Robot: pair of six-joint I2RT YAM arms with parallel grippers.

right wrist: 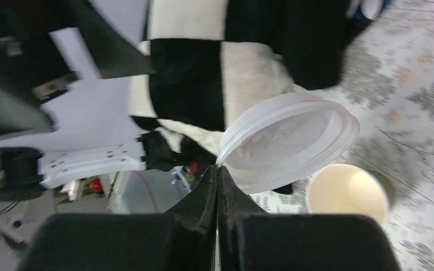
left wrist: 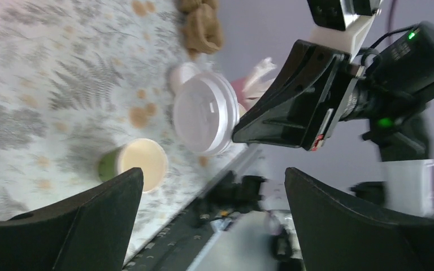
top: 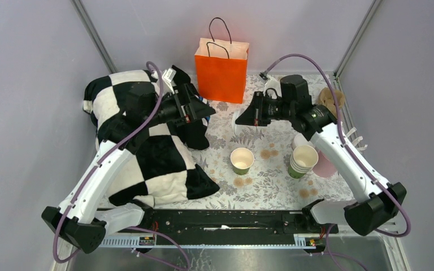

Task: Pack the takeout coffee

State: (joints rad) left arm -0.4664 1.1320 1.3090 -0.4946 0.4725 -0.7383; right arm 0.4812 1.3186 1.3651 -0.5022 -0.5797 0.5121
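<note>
Over floral tablecloth (top: 271, 189), right tool (right wrist: 217, 172) pinches white lid (right wrist: 291, 141) by its rim; left tool (left wrist: 213, 180) spread wide.

Lidless green paper cup (top: 242, 160) open overhead | black-and-white checkered cushion (top: 147, 152) 9 o'clock | stacked green cups (top: 302, 161) 3 o'clock
</note>
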